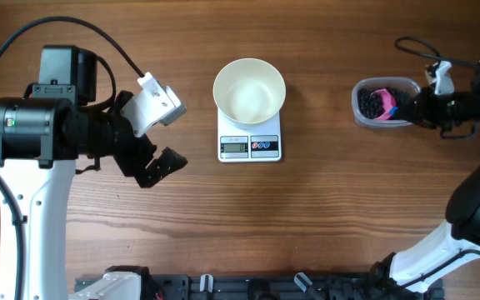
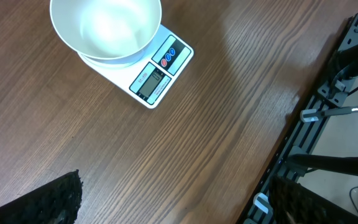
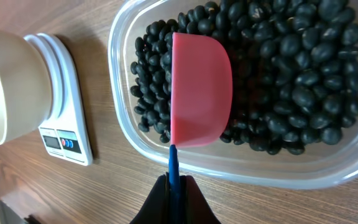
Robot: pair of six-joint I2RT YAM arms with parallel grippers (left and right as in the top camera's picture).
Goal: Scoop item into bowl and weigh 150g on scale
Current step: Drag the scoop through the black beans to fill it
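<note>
Overhead: the bowl [image 1: 249, 90] sits on the scale [image 1: 250, 146] in the middle of the tabletop [image 1: 323, 208]. The scale's long axis runs fore-aft, with the display toward the robot. The left claw [image 1: 167, 137] stands wide and empty nearby.

Left wrist: the bowl is empty.

Right wrist: the right claw [image 3: 176, 185] is clamped on the thin handle [image 3: 174, 162] of the pink scoop [image 3: 201, 87]. The scoop lies on the beans [image 3: 303, 74] in the clear tub [image 3: 229, 168], its axis in line with the claw.

Risk: the thin handle may twist under load, spilling beans between tub and bowl.
</note>
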